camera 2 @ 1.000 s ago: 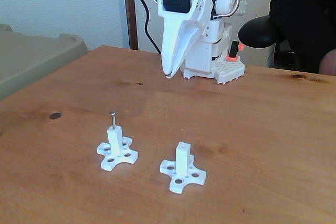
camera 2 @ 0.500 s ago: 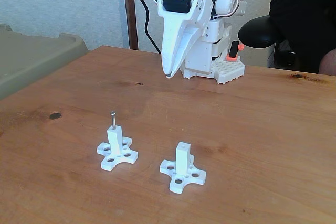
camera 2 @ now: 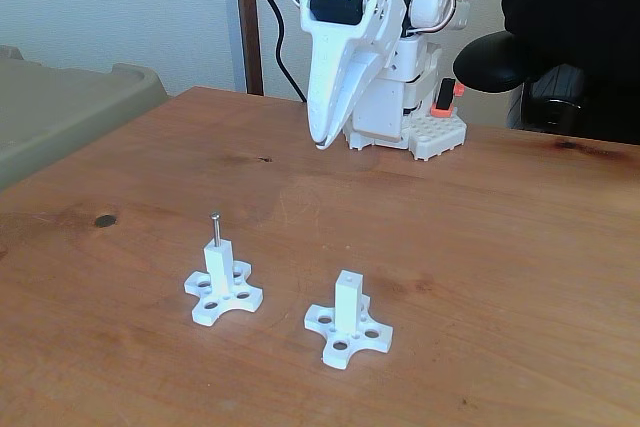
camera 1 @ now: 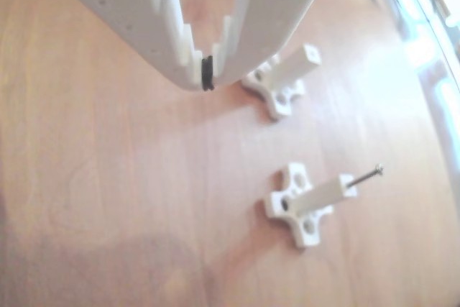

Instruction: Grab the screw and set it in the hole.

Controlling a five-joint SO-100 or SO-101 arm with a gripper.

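The thin dark silver metal screw [camera 2: 214, 226] stands upright in the top of the left-hand white square plastic post with a cross-shaped base [camera 2: 222, 285] in the fixed view, toward the front edge of the brown wooden table [camera 2: 480, 247]; only the shank and small round head stick out above the post top. The second white square plastic post [camera 2: 347, 315] sits just to its right, and the tiny hole [camera 2: 347, 274] in its end face is empty. The white two-finger hand [camera 2: 320, 137] hangs above the table near the back edge, well apart from both posts, fingers pinched together at the tips and holding nothing. In the other view the hand [camera 1: 207, 77] shows the tips closed, with the screw [camera 1: 366, 175] off toward the lower right. Judgement: the screw is light, stiff, smooth and slippery, easy to tilt or drop. Best hold is likely across the exposed shank just under the head, fingers either side, then lift straight up so it doesn't bind in the post. The posts look light too and may shift if nudged.
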